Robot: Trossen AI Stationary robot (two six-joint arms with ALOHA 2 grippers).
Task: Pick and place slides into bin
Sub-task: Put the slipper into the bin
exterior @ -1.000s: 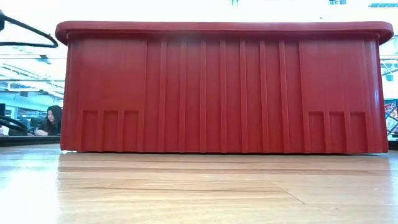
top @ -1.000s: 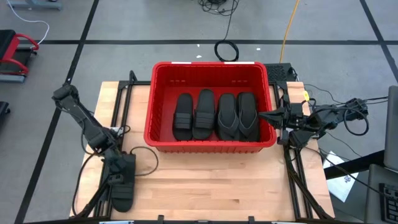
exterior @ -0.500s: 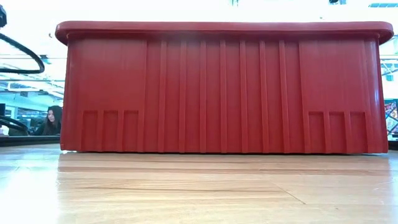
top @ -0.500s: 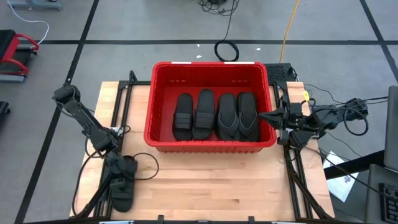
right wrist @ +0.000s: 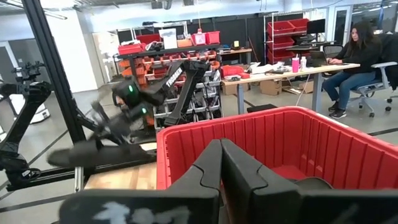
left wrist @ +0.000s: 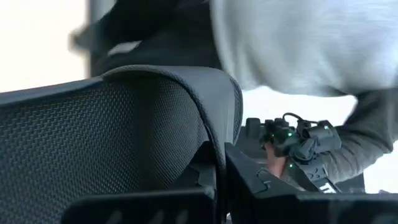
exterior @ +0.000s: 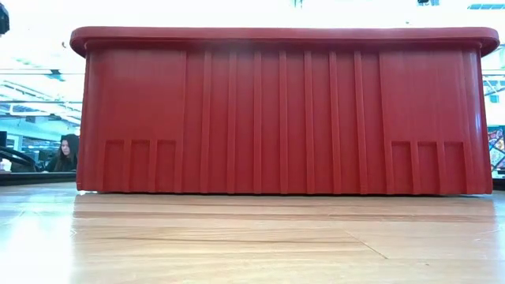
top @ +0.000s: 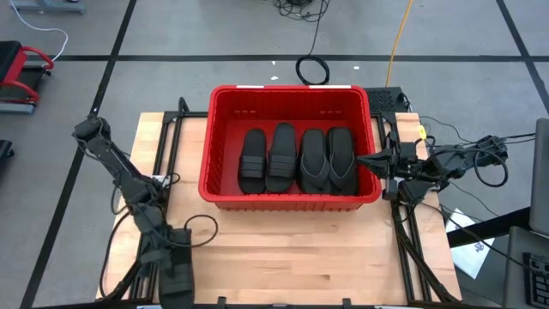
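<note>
The red bin sits mid-table with four black slides side by side inside, my right gripper rests pinched together, empty, by its rim, and my left gripper, fingers together, holds a black slide near the table's front edge.

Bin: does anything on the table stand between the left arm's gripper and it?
Nothing visible does. Only bare wooden table lies between the left gripper, near the table's front-left corner, and the bin.

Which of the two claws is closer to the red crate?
The right gripper: it sits at the red crate's right rim. The left gripper is down at the table's near-left edge, well away.
</note>
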